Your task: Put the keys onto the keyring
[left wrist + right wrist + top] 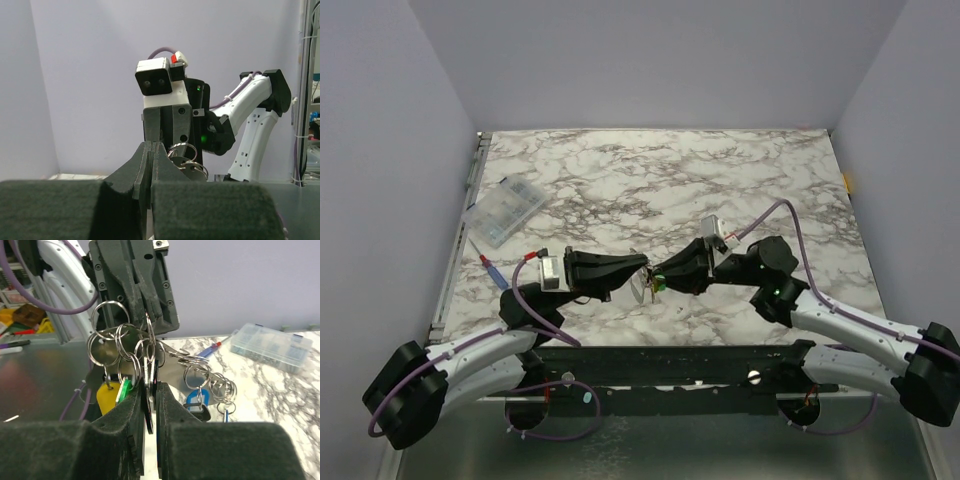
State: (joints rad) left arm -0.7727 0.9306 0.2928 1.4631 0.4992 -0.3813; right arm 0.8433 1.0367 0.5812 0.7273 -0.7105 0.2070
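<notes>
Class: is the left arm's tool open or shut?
Shut. In the right wrist view the left tool pinches the ring bunch, its fingers pressed together with no gap.

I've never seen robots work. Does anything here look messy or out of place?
Yes: the bunch of rings and keys pinched between both arms' jaws is a tangle, with many loops interlinked and keys dangling. Nothing looks spilled or broken.

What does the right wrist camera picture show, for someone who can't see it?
A bunch of silver key rings hangs from the shut left gripper, with yellow, green and blue keys dangling. The right gripper, close up at the bottom, pinches a dark key. A clear box sits on the marble table behind.
</notes>
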